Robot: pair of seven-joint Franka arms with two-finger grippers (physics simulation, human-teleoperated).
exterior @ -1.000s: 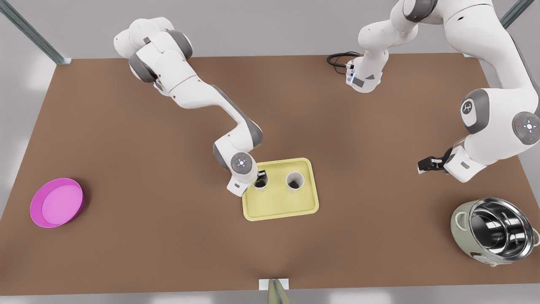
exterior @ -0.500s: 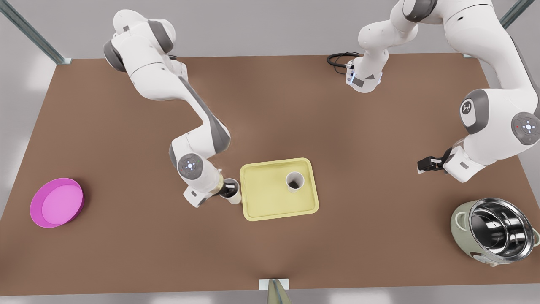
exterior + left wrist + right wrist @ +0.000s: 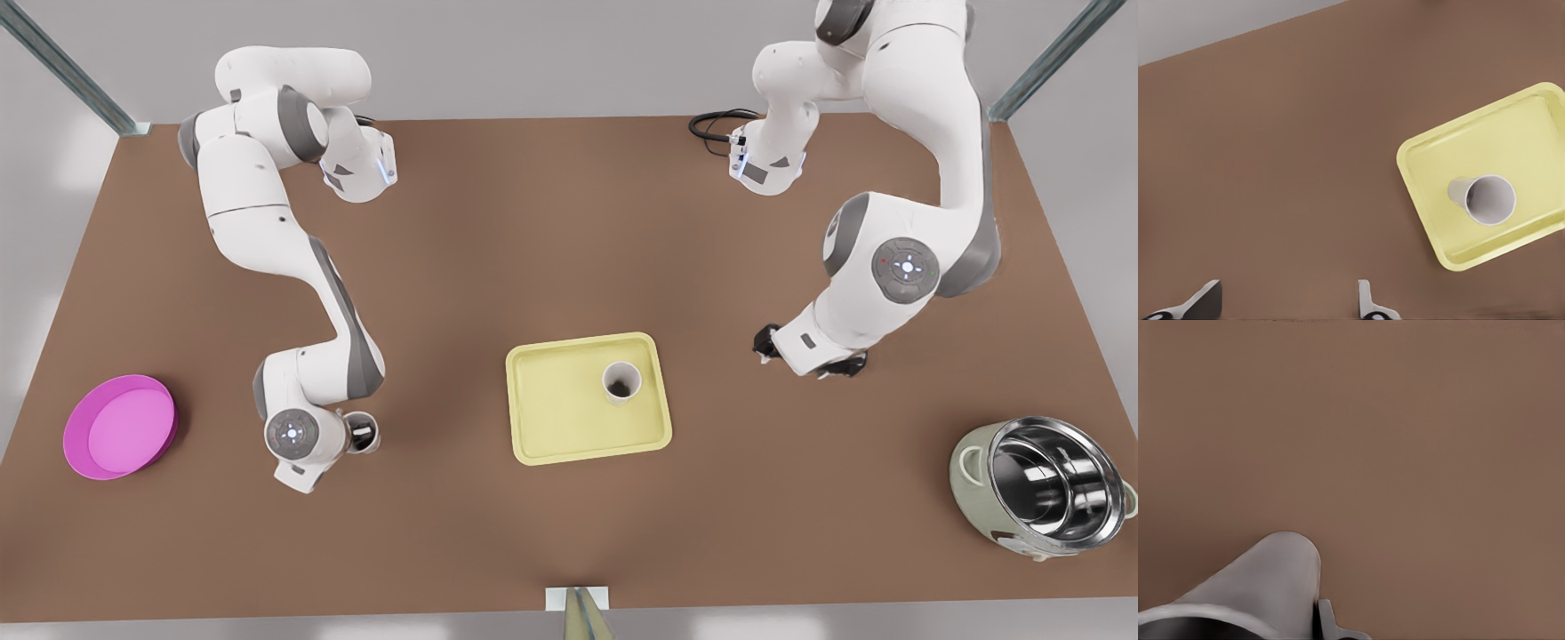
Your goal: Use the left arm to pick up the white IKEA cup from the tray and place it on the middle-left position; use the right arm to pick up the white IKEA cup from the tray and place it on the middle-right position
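The right gripper (image 3: pixel 356 436) clamps one white cup (image 3: pixel 1265 580) off the tray (image 3: pixel 542 444), at the front view's left. The left gripper (image 3: pixel 1288 293), fingers spread, hovers over bare table, to the front view's right of the other cup (image 3: pixel 621 382) on the tray (probably light, rigid, slick: pinch its wall).

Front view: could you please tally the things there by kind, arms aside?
White cups: 2, one on the tray, one in the right gripper
Yellow tray: 1
Magenta dish: 1
Rice cooker: 1
Total: 5
The left gripper hangs open at the front view's right.
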